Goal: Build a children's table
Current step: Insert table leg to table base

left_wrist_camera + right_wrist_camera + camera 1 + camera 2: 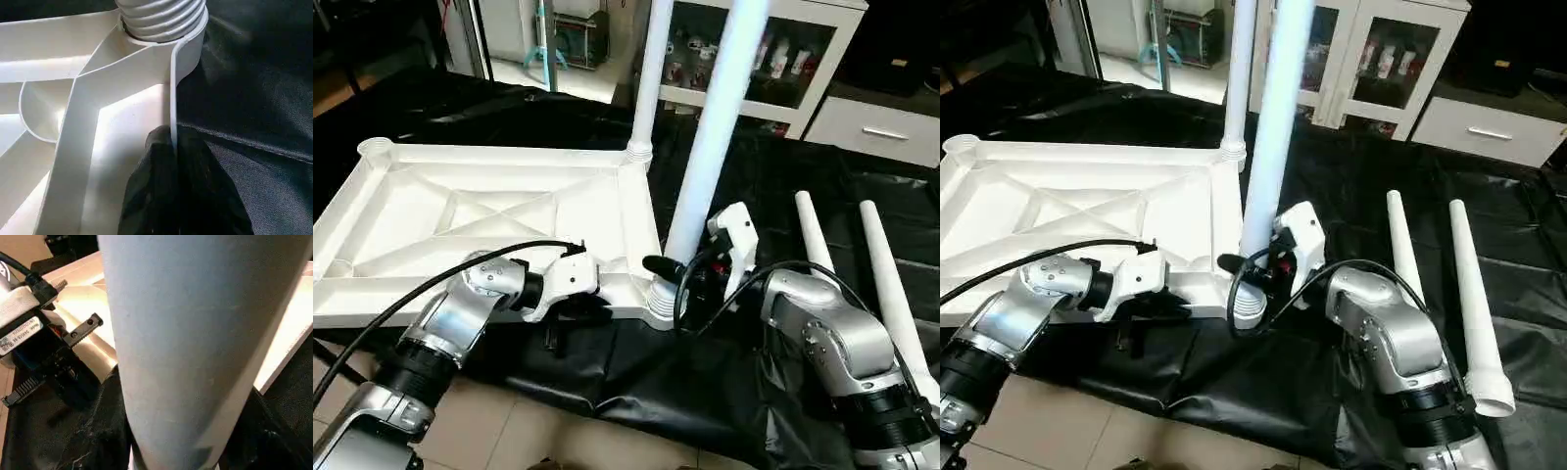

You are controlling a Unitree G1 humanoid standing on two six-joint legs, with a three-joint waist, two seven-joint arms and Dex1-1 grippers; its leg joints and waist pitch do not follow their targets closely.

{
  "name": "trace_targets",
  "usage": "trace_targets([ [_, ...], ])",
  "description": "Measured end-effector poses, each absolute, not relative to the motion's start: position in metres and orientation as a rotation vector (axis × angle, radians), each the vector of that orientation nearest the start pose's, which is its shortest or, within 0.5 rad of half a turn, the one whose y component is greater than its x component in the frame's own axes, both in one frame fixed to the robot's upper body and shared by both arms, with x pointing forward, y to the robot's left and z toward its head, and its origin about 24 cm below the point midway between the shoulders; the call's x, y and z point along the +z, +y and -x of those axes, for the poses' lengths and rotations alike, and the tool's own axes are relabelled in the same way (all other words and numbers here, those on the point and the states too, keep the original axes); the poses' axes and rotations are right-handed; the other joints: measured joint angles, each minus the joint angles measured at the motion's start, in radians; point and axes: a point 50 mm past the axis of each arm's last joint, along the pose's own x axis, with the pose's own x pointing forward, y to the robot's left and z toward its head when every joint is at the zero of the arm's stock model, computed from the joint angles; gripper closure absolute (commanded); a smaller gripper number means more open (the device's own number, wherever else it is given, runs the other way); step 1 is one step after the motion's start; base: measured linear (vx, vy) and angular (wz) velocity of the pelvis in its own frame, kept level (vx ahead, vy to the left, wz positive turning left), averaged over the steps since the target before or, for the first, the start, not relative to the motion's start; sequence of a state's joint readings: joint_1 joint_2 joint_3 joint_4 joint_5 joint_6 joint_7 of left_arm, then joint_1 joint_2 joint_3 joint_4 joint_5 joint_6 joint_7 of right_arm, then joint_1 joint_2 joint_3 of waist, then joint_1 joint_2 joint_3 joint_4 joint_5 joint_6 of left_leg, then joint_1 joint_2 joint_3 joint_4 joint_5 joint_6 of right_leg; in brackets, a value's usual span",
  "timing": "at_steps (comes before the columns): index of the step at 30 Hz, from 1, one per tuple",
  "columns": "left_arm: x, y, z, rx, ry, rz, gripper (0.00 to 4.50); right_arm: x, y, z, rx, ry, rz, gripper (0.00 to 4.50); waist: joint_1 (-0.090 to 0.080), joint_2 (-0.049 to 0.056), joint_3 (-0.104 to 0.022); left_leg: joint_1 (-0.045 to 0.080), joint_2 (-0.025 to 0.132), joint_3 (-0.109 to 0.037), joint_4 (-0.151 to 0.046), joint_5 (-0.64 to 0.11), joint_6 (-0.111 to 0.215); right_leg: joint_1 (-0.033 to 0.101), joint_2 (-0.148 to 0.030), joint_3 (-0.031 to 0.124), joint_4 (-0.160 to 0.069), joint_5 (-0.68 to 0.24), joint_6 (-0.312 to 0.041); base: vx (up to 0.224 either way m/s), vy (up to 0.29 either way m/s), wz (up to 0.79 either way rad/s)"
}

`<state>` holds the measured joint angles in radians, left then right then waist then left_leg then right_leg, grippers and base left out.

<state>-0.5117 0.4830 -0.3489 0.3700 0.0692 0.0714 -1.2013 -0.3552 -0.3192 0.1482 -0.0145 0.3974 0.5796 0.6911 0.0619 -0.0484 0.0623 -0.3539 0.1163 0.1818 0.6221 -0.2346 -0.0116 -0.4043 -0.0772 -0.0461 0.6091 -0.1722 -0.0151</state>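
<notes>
Seemingly, leg (715, 127) top cut off

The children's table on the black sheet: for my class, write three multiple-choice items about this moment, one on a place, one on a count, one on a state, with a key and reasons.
1. Where do the loose legs lie?
A. On the black sheet at the robot's right
B. On top of the tabletop
C. On the tiled floor

2. How many legs stand upright in corner sockets?
A. None
B. Two
C. Four

3. What is the left gripper doing?
A. Hanging open in the air
B. Pinching the tabletop's rim
C. Holding a loose leg

Key: A, the two loose legs rest on the sheet; B, a far leg and a near leg rise from the tabletop; B, the left gripper closes over the rim wall.
</notes>
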Motion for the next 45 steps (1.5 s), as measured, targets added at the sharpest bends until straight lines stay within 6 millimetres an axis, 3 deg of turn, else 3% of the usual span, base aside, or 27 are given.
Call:
trace_targets([
  [29, 0.061, 0.146, -0.300, -1.350, 0.417, -0.631, 4.50, 0.085, -0.098, -0.303, 1.025, 0.257, 0.039, 2.63, -0.006, -0.007, -0.005, 0.003, 0.000, 0.000, 0.000, 0.000, 0.000, 0.002, 0.000, 0.000, 0.001, 0.000, 0.000, 0.000, 0.000, 0.00],
  [45, 0.061, 0.145, -0.301, -1.341, 0.412, -0.643, 4.50, 0.074, -0.114, -0.300, 0.918, 0.223, -0.154, 2.63, -0.004, -0.006, -0.005, 0.003, 0.000, 0.000, 0.000, 0.000, 0.000, 0.002, 0.000, 0.001, 0.000, 0.000, 0.000, 0.000, 0.000, 0.00],
])
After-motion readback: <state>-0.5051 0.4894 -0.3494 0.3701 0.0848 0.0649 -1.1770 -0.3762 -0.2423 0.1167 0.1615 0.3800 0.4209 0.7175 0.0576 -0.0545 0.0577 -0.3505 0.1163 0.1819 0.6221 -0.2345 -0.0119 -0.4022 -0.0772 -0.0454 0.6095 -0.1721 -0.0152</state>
